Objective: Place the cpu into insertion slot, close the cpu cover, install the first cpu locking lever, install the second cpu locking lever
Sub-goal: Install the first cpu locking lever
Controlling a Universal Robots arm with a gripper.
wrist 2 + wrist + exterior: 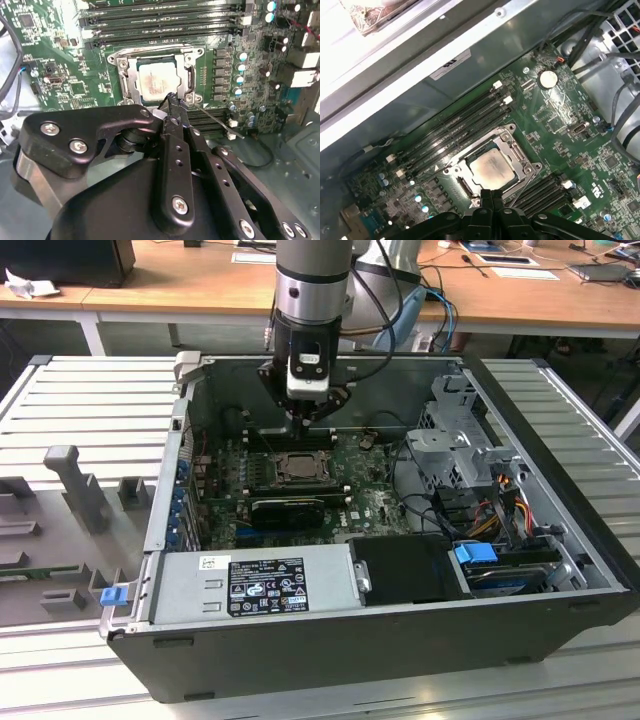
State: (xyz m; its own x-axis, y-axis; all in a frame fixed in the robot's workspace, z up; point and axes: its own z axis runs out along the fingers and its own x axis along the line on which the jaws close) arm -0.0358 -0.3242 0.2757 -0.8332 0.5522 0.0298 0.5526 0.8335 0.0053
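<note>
Silver-grey ringed arm [312,275] with black cables [399,295], black tool [173,100] of hinged links [172,165] studded with silver screws [180,204].

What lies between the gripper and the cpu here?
Only the edge of the cover, framing the cpu; in both wrist views the gripper sits at that edge.

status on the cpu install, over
Gripper shut, tips at a corner of the insertion slot. Cpu seated, cpu cover down around it. One locking lever sticks out beside the tips.
</note>
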